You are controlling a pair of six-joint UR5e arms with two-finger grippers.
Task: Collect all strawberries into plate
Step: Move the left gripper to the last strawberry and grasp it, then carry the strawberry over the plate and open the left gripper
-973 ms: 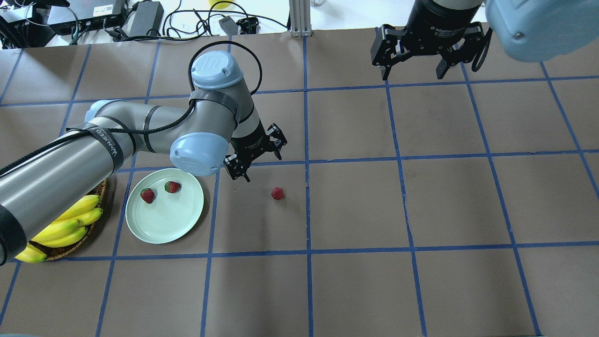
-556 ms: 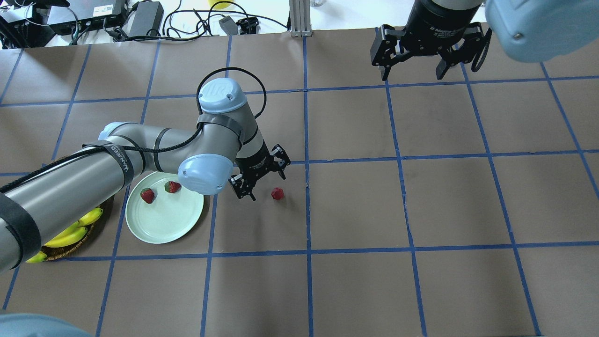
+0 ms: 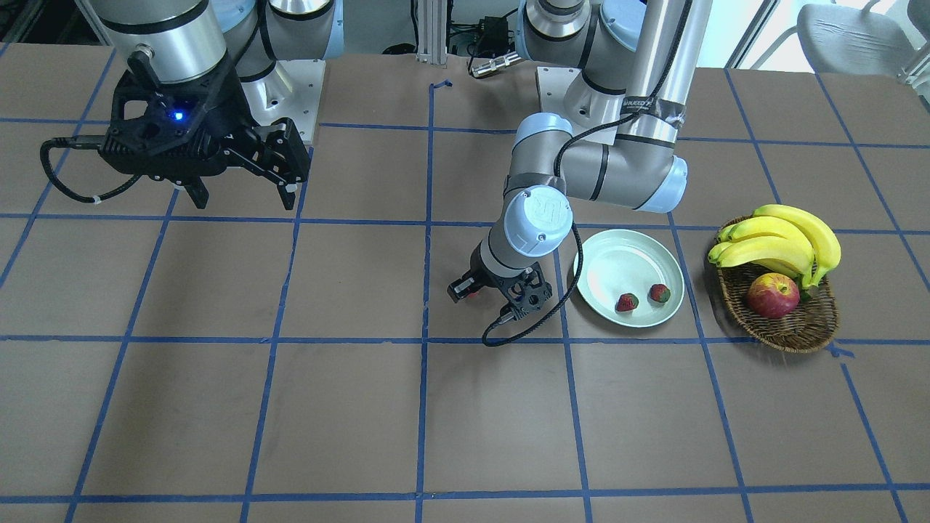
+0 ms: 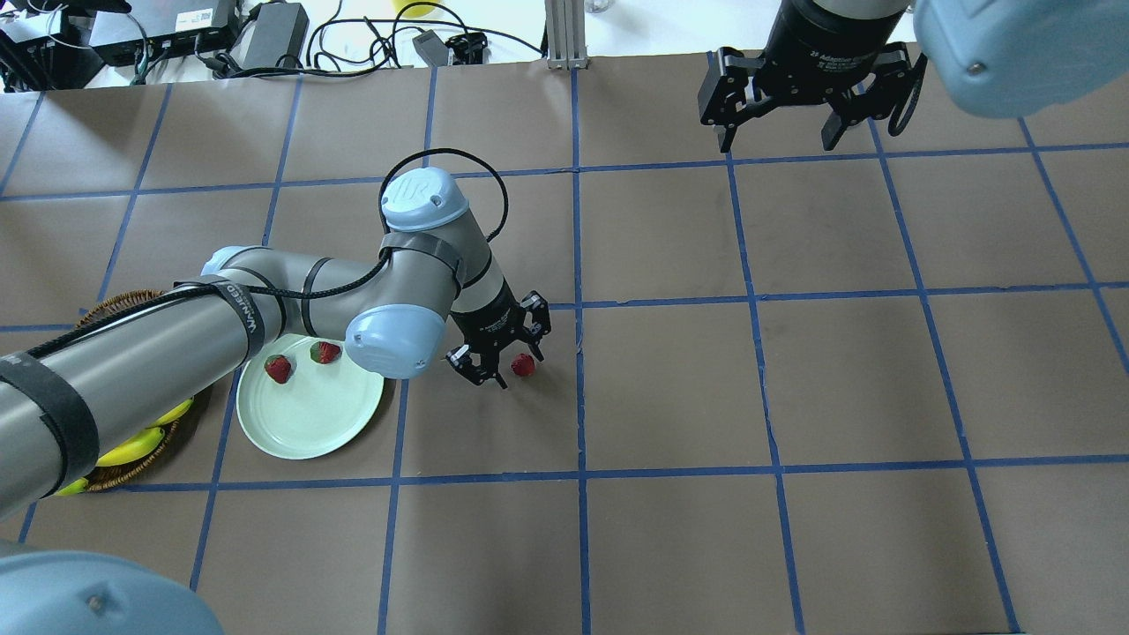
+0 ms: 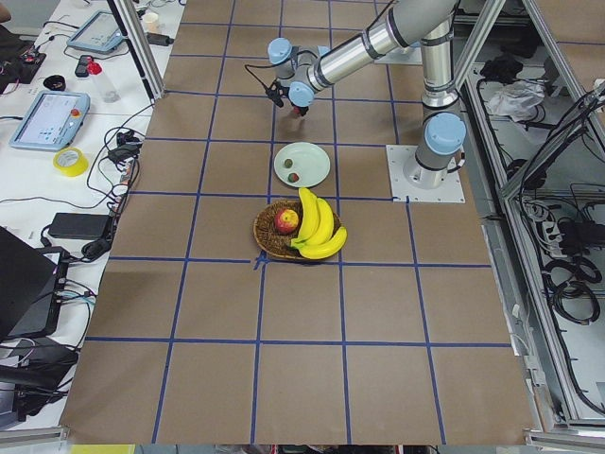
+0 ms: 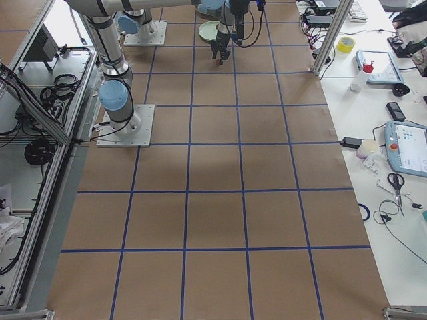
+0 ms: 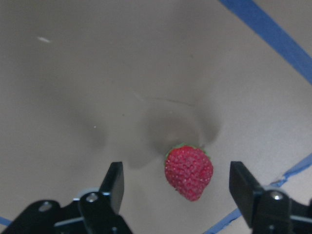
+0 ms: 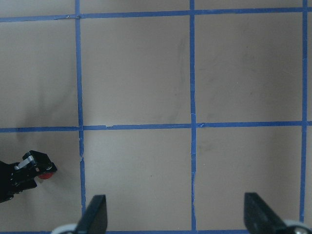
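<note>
Two strawberries [image 4: 279,368] [image 4: 325,352] lie on the pale mint-green plate [image 4: 309,419], also seen in the front view [image 3: 627,302] [image 3: 659,293] on the plate [image 3: 617,258]. The third strawberry [image 4: 524,364] lies on the brown table to the plate's right. My left gripper [image 4: 516,370] is low over it, open, with a finger on each side. In the left wrist view the strawberry [image 7: 189,171] sits between the fingers [image 7: 114,178], nearer the right one, untouched. In the front view a bit of red [image 3: 473,294] shows under the left gripper [image 3: 485,299]. My right gripper [image 4: 778,137] [image 3: 243,196] hangs open and empty far away.
A brown wicker basket [image 3: 795,330] with bananas [image 3: 785,240] and a red-yellow apple [image 3: 772,295] stands just beyond the plate, partly under my left arm in the overhead view [image 4: 115,304]. Blue tape lines grid the table. Cables and boxes lie past the far edge.
My left arm has swung right and down from beside the plate, bringing its open gripper around the lone strawberry. The strawberries and the right arm have not moved.
</note>
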